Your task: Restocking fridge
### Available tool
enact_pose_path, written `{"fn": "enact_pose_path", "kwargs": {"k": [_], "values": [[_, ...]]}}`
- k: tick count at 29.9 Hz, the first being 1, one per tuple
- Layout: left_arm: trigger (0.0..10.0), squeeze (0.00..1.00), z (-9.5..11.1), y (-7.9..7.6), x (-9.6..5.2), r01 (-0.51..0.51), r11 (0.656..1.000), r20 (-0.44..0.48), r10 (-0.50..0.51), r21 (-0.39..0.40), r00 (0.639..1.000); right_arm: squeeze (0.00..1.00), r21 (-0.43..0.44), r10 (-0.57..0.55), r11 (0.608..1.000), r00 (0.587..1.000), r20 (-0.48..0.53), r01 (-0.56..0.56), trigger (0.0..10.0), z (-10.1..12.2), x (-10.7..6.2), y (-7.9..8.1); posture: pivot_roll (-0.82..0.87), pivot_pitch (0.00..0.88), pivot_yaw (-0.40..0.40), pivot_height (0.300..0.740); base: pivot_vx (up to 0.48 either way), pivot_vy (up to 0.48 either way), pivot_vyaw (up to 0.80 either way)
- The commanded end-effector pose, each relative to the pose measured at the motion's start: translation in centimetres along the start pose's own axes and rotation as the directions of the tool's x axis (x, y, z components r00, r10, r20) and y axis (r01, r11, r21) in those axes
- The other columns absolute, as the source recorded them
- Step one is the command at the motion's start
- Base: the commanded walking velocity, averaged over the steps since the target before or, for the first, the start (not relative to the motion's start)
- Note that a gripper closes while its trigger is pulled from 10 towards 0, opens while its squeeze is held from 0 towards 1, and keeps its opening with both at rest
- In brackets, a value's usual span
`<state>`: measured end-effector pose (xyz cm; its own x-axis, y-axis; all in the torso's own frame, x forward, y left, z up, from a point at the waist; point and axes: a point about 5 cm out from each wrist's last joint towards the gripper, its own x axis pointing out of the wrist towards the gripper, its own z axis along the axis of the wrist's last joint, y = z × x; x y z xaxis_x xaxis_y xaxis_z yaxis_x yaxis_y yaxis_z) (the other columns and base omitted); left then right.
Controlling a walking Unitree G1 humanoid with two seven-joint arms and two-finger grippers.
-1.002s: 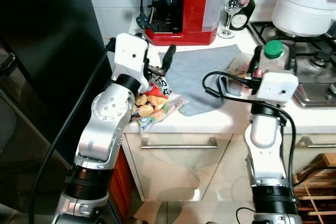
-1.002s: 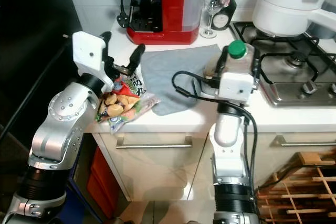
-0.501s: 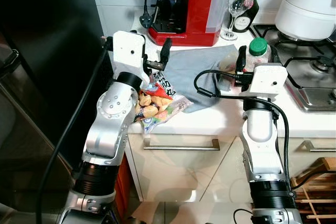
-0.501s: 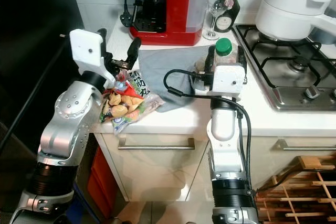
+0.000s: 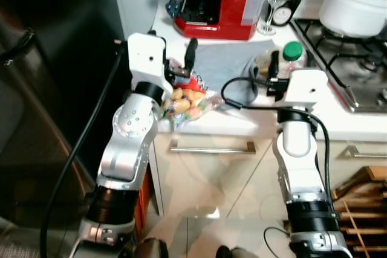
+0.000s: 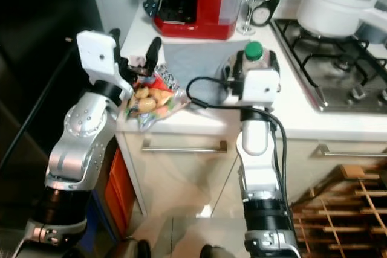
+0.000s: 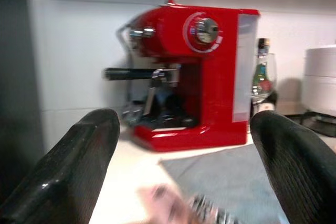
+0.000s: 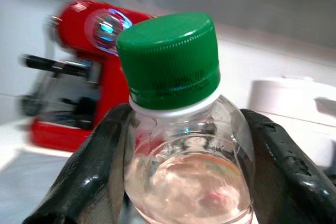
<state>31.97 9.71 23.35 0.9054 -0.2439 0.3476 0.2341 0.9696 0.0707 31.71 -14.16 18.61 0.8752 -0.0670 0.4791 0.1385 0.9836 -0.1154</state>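
Above the surface [image 5: 254, 122] at frame centre, the raised right claw [image 6: 251, 67] is clenching a green-capped bottle [image 8: 181, 145] while the left claw [image 5: 175, 64], fingers spread, is hovering over a snack bag [image 5: 190, 102].

White counter [image 5: 314, 126] over cream drawers [image 5: 205, 173], glossy pale floor [image 5: 199, 228], white tiled wall [image 7: 73, 51].

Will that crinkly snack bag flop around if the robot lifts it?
Probably: the snack bag looks like thin, clear film, sagging over the counter edge. Its lumpy, loose pieces would likely shift. It may feel slippery, as the film looks glossy under the left gripper.
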Motion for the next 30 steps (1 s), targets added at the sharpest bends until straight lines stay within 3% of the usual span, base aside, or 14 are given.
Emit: {"fn": "enact_pose_path", "kwargs": {"k": [1, 17, 24, 27, 30], "values": [[10.0, 0.00, 0.2, -0.4, 0.1, 0.004, 1.000, 0.013, -0.004, -0.002, 1.000, 0.00, 0.004, 0.003, 1.000, 1.000, -0.015, -0.003, 0.0, -0.2, 0.1, -0.1, -0.04, 0.000, -0.029, 0.740, -0.300, 0.000, 0.00], [10.0, 0.00, -0.3, -0.7, 0.1, 0.026, 1.000, 0.010, -0.026, -0.004, 1.000, 0.00, -0.002, 0.013, 1.000, 0.999, -0.035, -0.013, 0.0, -0.8, -0.1, -0.5, -0.06, 0.000, -0.014, 0.740, -0.291, -0.015, 0.00], [10.0, 0.00, -1.8, -0.4, -0.9, 0.013, 1.000, -0.056, -0.014, -0.021, 0.998, 0.00, 0.039, 0.033, 0.999, 0.990, -0.138, -0.028, 0.0, -2.6, -0.9, -0.5, -0.04, 0.000, -0.016, 0.740, -0.034, -0.034, 0.00], [10.0, 0.00, -2.6, 0.1, -1.7, -0.004, 0.996, -0.097, -0.005, -0.090, 0.995, 0.00, 0.043, 0.040, 0.999, 0.986, -0.164, -0.033, 0.0, -3.0, -1.2, -0.8, -0.04, 0.000, -0.023, 0.740, 0.000, -0.097, 0.00], [10.0, 0.00, -3.1, -0.2, -2.3, 0.018, 0.995, -0.116, -0.029, -0.099, 0.993, 0.00, 0.044, 0.051, 0.998, 0.981, -0.188, -0.044, 0.0, -3.5, -1.5, -0.8, -0.03, 0.000, -0.027, 0.740, 0.000, -0.400, 0.00]]}}
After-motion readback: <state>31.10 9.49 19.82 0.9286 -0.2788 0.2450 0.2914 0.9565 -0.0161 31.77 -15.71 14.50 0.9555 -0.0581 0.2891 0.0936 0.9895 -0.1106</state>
